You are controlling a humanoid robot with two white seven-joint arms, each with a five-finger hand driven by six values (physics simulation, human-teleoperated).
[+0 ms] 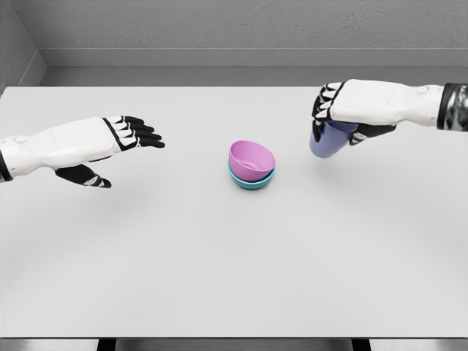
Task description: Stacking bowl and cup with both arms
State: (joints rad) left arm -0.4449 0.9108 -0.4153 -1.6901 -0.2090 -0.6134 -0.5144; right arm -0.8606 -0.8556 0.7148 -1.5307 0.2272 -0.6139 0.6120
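Observation:
A pink bowl (251, 160) sits tilted inside a teal bowl (251, 182) at the middle of the white table (219, 278). To the right of them my right hand (338, 117) is shut on a blue-violet cup (330, 140), which hangs above the table surface with its lower part showing below the fingers. My left hand (124, 150) hovers at the left, well apart from the bowls, with fingers stretched out flat and thumb below, holding nothing.
The table runs up to a grey wall at the back (234, 44). Its front edge (234, 338) lies near the bottom of the picture.

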